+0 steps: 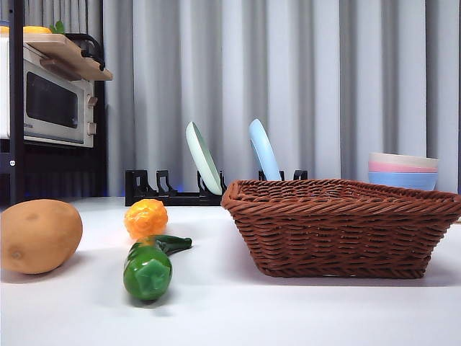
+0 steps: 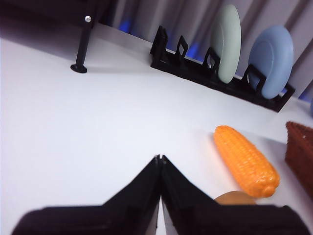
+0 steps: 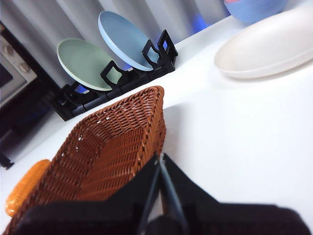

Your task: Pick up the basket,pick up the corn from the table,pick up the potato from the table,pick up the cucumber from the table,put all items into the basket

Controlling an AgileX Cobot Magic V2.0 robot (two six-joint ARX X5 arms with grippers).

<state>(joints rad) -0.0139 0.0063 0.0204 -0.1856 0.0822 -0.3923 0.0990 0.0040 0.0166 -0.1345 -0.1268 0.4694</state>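
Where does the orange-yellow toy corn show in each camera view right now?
Front view: bumpy orange-yellow toy corn end-on, between the tan potato and the reddish-brown wicker basket.
Left wrist view: corn seen lengthwise, near the basket's edge.
Right wrist view: corn tip beside the basket.
Shared landmark: black plate rack.

The empty wicker basket (image 1: 342, 227) stood right; potato (image 1: 37, 236) lay far left, corn (image 1: 145, 218) behind the end-on cucumber (image 1: 149, 269).

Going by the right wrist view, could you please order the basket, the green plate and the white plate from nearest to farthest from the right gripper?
1. basket, right beside the right gripper.
2. white plate, lying flat across open table.
3. green plate, racked beyond the basket; close to the white plate's rank.
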